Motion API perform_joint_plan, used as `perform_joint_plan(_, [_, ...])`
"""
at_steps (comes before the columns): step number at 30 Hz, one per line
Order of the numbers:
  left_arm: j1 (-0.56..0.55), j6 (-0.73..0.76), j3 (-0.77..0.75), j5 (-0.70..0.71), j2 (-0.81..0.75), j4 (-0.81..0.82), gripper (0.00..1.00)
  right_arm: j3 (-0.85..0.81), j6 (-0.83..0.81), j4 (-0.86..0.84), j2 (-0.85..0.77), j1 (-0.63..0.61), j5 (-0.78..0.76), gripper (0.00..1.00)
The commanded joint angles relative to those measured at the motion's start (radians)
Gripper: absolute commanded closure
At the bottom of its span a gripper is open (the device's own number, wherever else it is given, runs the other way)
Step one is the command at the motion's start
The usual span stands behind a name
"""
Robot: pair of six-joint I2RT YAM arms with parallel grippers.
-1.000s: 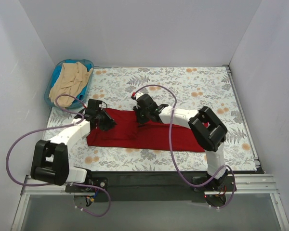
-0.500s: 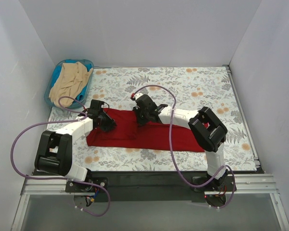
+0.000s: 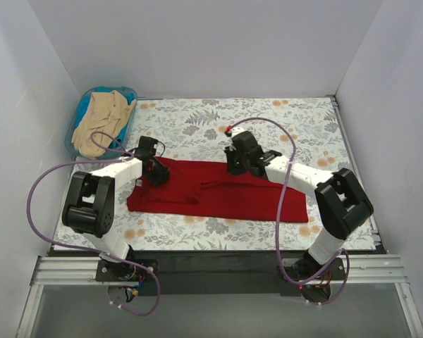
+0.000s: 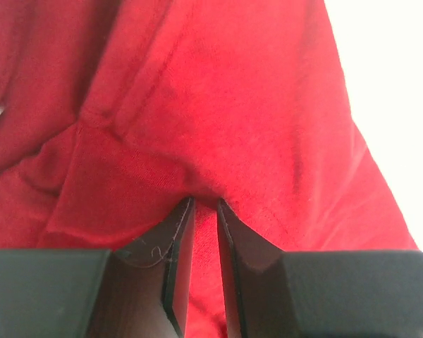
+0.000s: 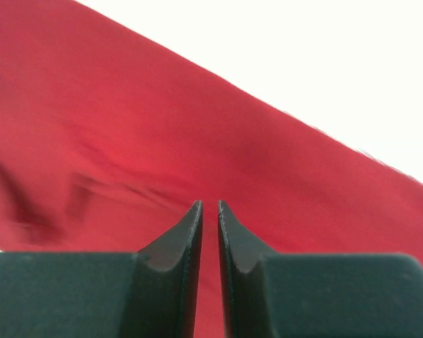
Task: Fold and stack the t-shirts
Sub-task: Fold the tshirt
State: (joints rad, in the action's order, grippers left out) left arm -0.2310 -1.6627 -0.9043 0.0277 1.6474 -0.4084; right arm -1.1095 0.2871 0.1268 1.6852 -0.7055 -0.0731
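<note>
To flatten the red t-shirt (image 3: 218,193), my left gripper (image 4: 203,203) pinches its cloth; my right gripper (image 5: 209,204) is narrow, hold unclear.

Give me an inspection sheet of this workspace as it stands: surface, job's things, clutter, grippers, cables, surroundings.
Surface: table, floral-patterned top, flat.
Job's things: red t-shirt lies as a long strip across the middle, not fully folded; beige t-shirt is bunched in the basket, unfolded. No stack yet.
Clutter: blue basket at the far left corner; nothing else seen.
Grippers: left gripper nearly closed, pinching a pucker of the red t-shirt near its left end; right gripper narrowly apart at the shirt, grip unclear.
Cables: purple cables loop off both arms; the right one crosses above the shirt's right end.
Surroundings: white walls on three sides; metal rail at the near edge.
</note>
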Motion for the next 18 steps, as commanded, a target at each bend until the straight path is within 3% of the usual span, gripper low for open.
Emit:
perform_joint_plan(1, [-0.024,-0.005,-0.094,0.081,0.115,0.002,0.82,0.095,0.052,0.011,-0.119,0.075,-0.063,0.79])
perform_joint_plan(6, [-0.054,0.075,-0.325,0.089,0.311,0.008,0.83,0.197,0.090,0.051,-0.212,0.188,-0.119,0.76])
perform_joint_plan(9, [-0.054,0.211,-0.569,0.069,0.494,0.019,0.78,0.252,0.115,0.074,-0.271,0.253,-0.111,0.76])
perform_joint_plan(11, [-0.054,0.377,-0.831,-0.053,0.662,0.037,0.62,0.290,0.124,0.080,-0.324,0.258,-0.116,0.76])
perform_joint_plan(13, [-0.054,0.470,-1.093,-0.205,0.870,-0.039,0.56,0.307,0.126,0.092,-0.364,0.261,-0.125,0.73])
perform_joint_plan(14, [-0.054,0.472,-1.350,-0.278,0.920,-0.081,0.55,0.316,0.113,0.097,-0.367,0.262,-0.131,0.71])
perform_joint_plan(15, [-0.054,0.463,-1.436,-0.287,0.951,-0.136,0.52,0.316,0.107,0.108,-0.366,0.274,-0.148,0.69])
perform_joint_plan(18, [-0.053,0.426,-1.419,-0.276,0.869,0.008,0.43,0.301,0.080,0.125,-0.328,0.305,-0.139,0.64])
